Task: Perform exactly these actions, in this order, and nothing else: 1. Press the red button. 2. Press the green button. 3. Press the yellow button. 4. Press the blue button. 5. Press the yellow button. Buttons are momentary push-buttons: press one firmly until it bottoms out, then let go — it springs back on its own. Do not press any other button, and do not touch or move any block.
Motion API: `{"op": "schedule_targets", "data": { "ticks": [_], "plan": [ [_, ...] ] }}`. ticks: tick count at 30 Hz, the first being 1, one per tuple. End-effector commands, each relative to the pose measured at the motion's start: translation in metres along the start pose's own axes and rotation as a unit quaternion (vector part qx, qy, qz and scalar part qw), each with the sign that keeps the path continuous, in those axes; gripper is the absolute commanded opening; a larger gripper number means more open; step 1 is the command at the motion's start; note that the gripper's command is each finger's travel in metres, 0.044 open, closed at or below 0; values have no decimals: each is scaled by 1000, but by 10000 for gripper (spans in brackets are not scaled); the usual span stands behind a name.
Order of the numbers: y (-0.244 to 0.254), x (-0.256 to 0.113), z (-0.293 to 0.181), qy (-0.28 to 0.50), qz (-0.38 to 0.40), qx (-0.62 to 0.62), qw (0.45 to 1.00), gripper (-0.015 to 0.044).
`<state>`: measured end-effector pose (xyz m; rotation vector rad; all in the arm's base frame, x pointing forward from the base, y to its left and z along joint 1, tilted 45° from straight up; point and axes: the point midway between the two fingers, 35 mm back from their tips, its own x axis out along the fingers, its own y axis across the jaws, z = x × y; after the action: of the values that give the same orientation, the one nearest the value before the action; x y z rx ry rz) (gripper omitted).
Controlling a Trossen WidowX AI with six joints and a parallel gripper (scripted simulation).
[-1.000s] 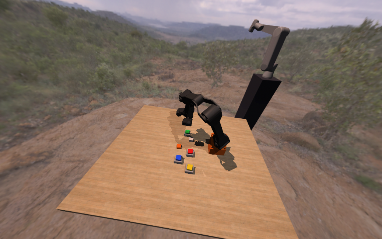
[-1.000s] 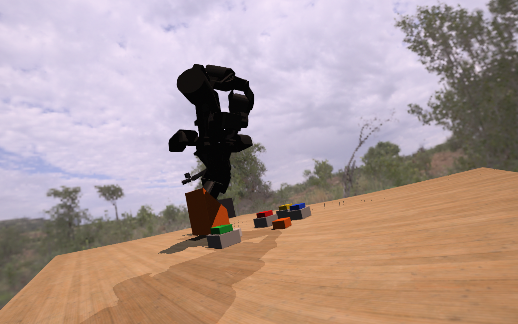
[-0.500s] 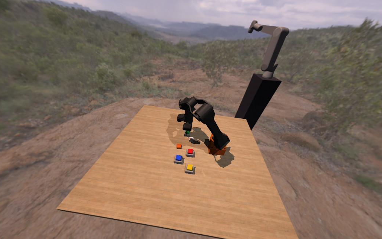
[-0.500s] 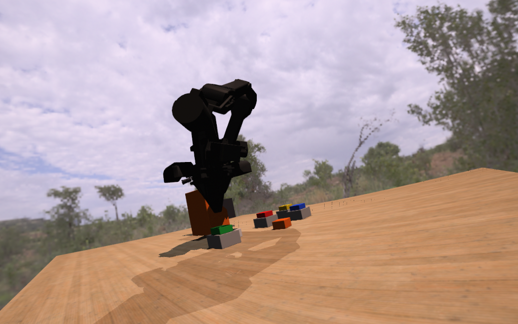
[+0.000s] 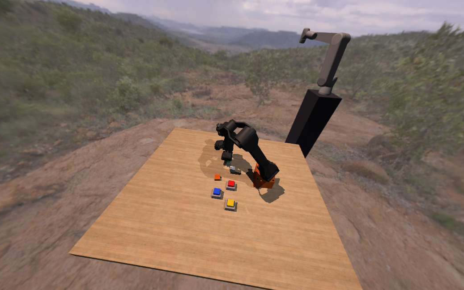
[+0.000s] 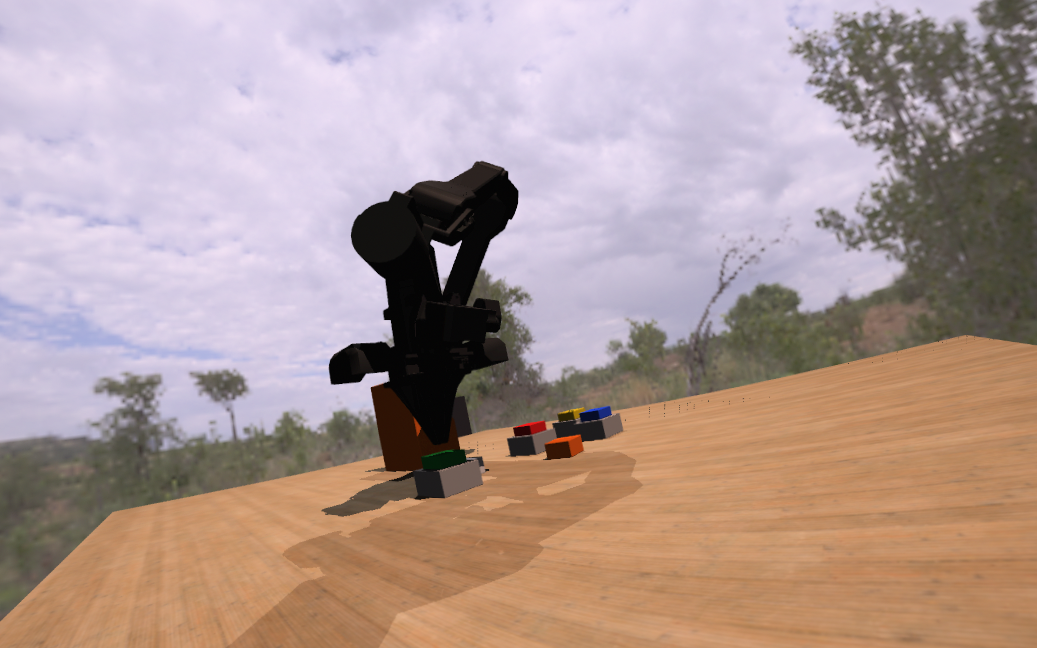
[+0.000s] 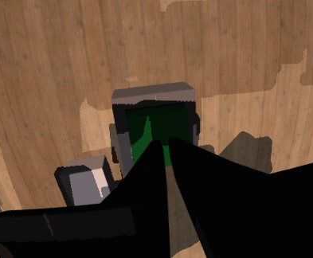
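Note:
My gripper point(image 6: 442, 441) point(image 7: 164, 147) is shut and empty, pointing down just above the green button point(image 6: 443, 460) point(image 7: 159, 123). The green cap stands raised above its grey housing; in the top view the arm mostly hides it. The red button point(image 5: 231, 183) point(image 6: 529, 427) is raised. The blue button point(image 5: 216, 191) point(image 6: 596, 413) and the yellow button point(image 5: 230, 202) point(image 6: 569, 414) are also raised, farther from the gripper. Whether the fingertips touch the green cap is hard to tell.
A whitish block point(image 5: 232, 168) point(image 7: 87, 188) lies close beside the green button. An orange block point(image 5: 217, 177) point(image 6: 563, 447) lies near the red and blue buttons. The arm's orange base point(image 5: 264, 182) stands to the right in the top view.

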<state>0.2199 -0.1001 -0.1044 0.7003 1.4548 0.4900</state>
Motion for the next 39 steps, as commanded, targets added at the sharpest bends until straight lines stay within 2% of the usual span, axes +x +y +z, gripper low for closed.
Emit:
{"op": "schedule_targets", "data": {
  "ticks": [1,27,31,36,39],
  "plan": [
    [1,9,-2,1,4,5,1000,20],
    [1,19,-2,1,4,5,1000,20],
    [0,-13,-2,1,3,5,1000,20],
    [0,-19,-2,1,3,5,1000,20],
    [-2,-56,0,0,1,5,1000,20]
  ]
}}
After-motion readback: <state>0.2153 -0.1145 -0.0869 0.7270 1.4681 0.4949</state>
